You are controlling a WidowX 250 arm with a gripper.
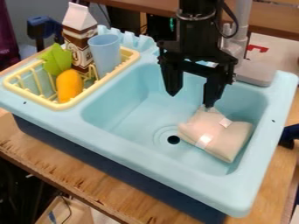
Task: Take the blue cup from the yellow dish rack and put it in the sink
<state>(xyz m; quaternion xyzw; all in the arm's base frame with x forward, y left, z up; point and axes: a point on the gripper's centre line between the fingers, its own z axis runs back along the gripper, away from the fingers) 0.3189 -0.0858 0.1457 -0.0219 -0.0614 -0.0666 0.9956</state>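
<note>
Beige bundle (pixel 219 134) lies below the gripper (pixel 191 99), whose jaws stand apart, one tip perhaps touching it.

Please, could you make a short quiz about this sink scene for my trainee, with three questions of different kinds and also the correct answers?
1. True or false: the two fingers of the black hand are spread apart.
2. Which of these things lies in the basin?
A) the brown and white carton
B) the pale bundle
C) the light blue cup
3. Fill in the colour: the orange object sits in a rack that is pale ____.

Key: 1. True. 2. B. 3. Yellow.
</note>
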